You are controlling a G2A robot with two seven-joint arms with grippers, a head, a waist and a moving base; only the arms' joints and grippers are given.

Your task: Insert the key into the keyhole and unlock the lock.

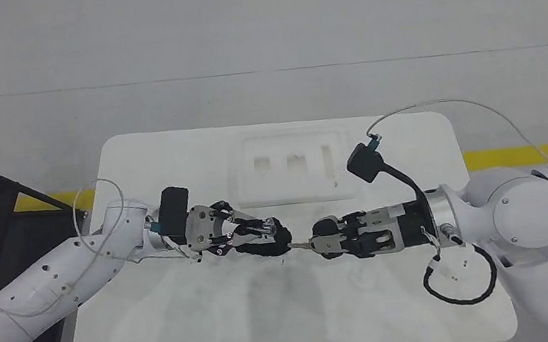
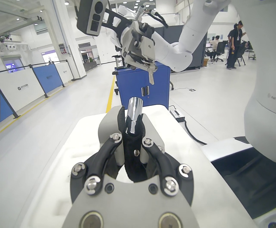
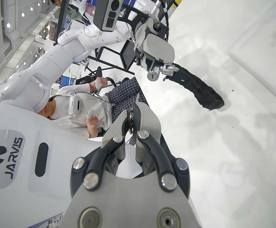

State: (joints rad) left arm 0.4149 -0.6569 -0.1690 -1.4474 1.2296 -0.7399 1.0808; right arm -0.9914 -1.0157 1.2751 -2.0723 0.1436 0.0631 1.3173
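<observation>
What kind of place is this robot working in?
Probably a big robot lab or factory hall, not a home. Clues: the wide pale floor with a yellow line, blue barrier panels, and a blue cabinet.

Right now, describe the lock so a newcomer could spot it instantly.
Look over the middle of the white table, at the left end effector. It grips the lock: a shiny chrome cylinder trailing a black sleeve, unlike the flat key held opposite it.
</observation>
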